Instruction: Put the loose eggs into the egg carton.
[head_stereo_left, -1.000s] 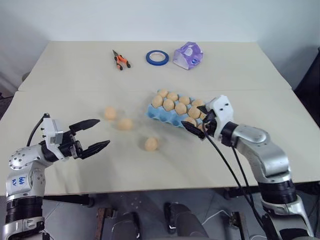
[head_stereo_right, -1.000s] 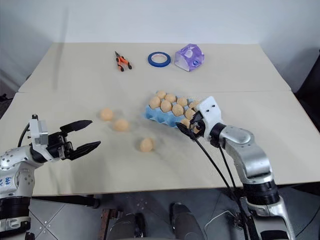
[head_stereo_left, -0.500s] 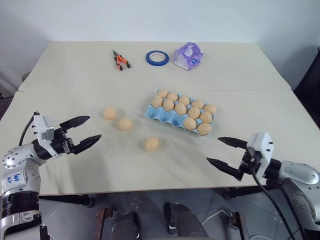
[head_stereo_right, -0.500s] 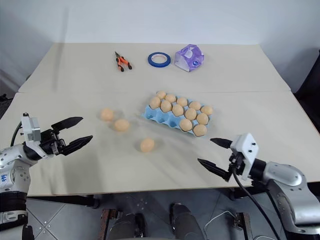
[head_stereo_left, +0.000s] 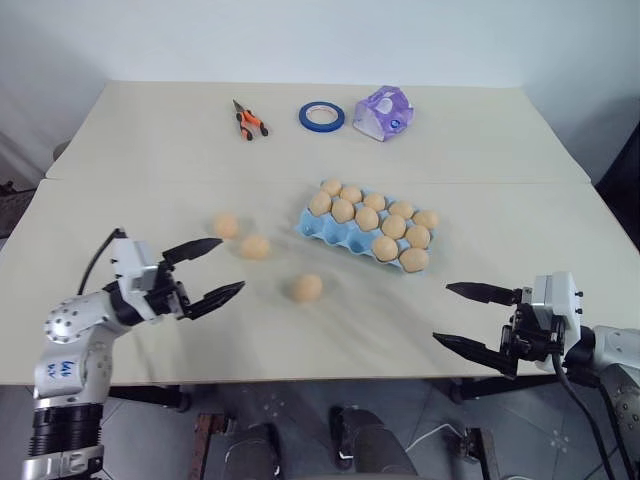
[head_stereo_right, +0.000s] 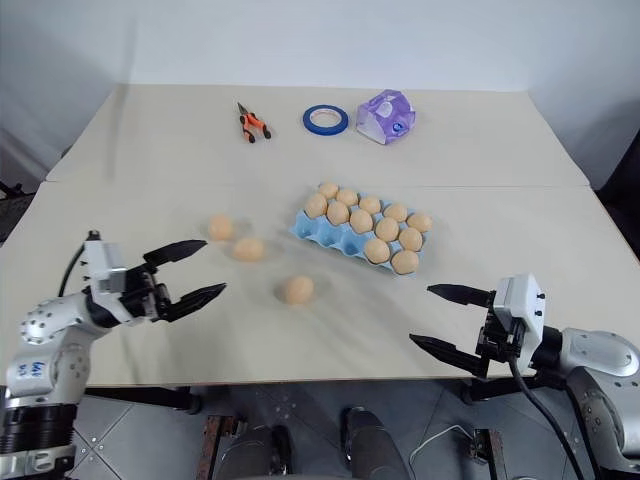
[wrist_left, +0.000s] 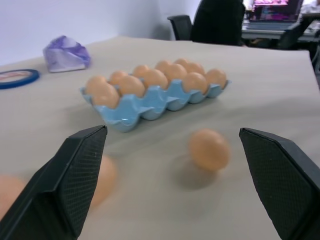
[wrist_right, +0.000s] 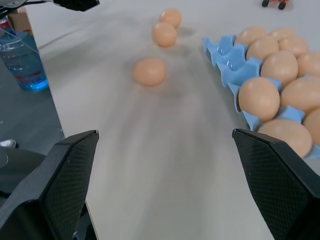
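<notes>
The light blue egg carton lies right of the table's middle, with several tan eggs in its cups. Three loose eggs rest on the table to its left: one nearest the front, one in the middle and one farthest left. My left gripper hovers open and level just left of them, pointing at the front egg. My right gripper stands open and empty over the table's front edge, below the carton's near corner.
Orange-handled pliers, a blue tape ring and a purple faceted packet lie along the far side. A water bottle stands below the table's edge. The front loose egg lies between the two grippers.
My right gripper has pulled back from the carton to the front edge of the table. My left gripper has swung right, closer to the loose eggs. The camera has shifted slightly.
</notes>
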